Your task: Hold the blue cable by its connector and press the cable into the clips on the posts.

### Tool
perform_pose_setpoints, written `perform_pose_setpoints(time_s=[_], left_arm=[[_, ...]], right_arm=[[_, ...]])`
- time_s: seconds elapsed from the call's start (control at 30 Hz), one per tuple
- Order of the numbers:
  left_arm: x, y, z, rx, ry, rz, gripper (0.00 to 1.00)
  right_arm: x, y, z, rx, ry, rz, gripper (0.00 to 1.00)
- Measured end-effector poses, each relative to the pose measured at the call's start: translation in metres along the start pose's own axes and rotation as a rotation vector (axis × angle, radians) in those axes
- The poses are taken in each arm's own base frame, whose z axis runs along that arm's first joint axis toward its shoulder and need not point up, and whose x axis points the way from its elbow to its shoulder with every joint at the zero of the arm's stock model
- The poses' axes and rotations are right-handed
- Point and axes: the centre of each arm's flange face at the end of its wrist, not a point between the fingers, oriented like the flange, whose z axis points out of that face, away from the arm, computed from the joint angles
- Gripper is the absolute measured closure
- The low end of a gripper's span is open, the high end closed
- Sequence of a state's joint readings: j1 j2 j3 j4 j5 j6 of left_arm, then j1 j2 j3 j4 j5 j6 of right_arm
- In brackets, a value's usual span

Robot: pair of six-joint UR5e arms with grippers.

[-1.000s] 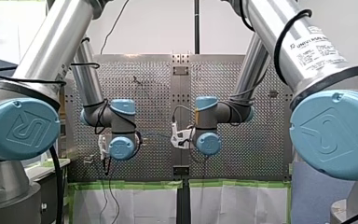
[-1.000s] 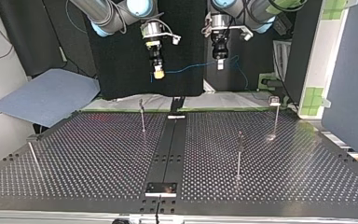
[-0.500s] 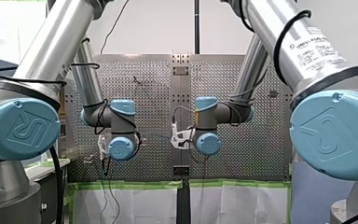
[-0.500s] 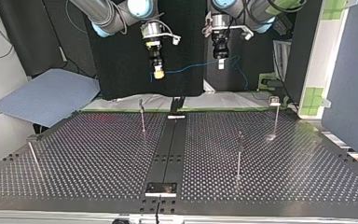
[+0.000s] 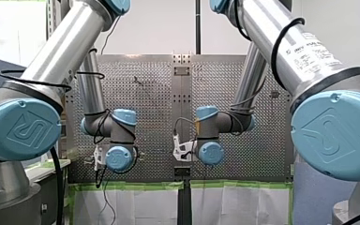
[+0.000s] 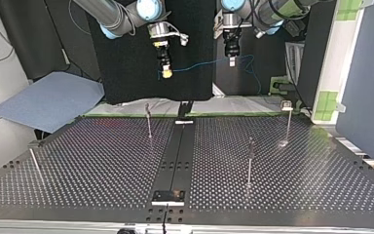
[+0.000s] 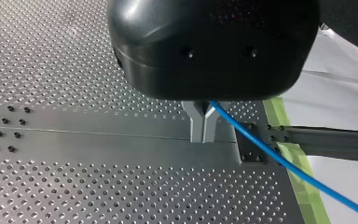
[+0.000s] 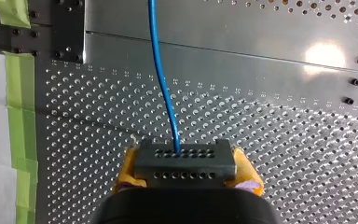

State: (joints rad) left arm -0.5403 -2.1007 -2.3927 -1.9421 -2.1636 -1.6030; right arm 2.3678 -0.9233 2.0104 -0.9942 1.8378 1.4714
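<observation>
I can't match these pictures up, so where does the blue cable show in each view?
Front view: I cannot make it out.
Top view: the blue cable sags in the air, upper middle.
Left wrist view: it runs out from between the fingers.
Right wrist view: it leads away from the held connector.
Shared landmark: the table's middle strip, in all four.

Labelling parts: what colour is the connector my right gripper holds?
Connector: dark grey, right wrist view.
</observation>
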Motion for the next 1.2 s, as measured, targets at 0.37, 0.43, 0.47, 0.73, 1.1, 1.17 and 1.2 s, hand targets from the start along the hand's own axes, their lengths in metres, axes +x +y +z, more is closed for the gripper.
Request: perform_pose_setpoints(time_s=[0.37,0.43,0.47,0.73,1.1,1.17,1.2], left_arm=[[0.0005,0.0001,-0.0001,0.0,0.001,0.001,0.99],[0.0005,0.0001,-0.0001,0.0,0.001,0.001,0.99],[0.0005,0.0001,-0.0001,0.0,0.001,0.001,0.99],[0.0005,0.0001,-0.0001,0.0,0.001,0.001,0.99],[0.0015,0.0007,0.0002,-0.001,0.005,0.005,0.99],[0.0023,0.0026,0.0023,-0.005,0.013,0.017,0.99],[0.0013,0.0048,0.0045,-0.015,0.016,0.026,0.99]], right_arm=[[-0.0002,0.0,0.0,0.0,0.0,0.0,1.0],[-0.0002,0.0,0.0,0.0,0.0,0.0,1.0],[-0.0002,0.0,0.0,0.0,0.0,0.0,1.0],[-0.0002,0.0,0.0,0.0,0.0,0.0,1.0],[-0.0008,0.0009,0.001,-0.003,-0.002,-0.002,1.0],[0.0009,0.0028,0.0051,-0.017,-0.005,-0.012,1.0],[0.0038,0.0029,0.0072,-0.024,-0.003,-0.014,1.0]])
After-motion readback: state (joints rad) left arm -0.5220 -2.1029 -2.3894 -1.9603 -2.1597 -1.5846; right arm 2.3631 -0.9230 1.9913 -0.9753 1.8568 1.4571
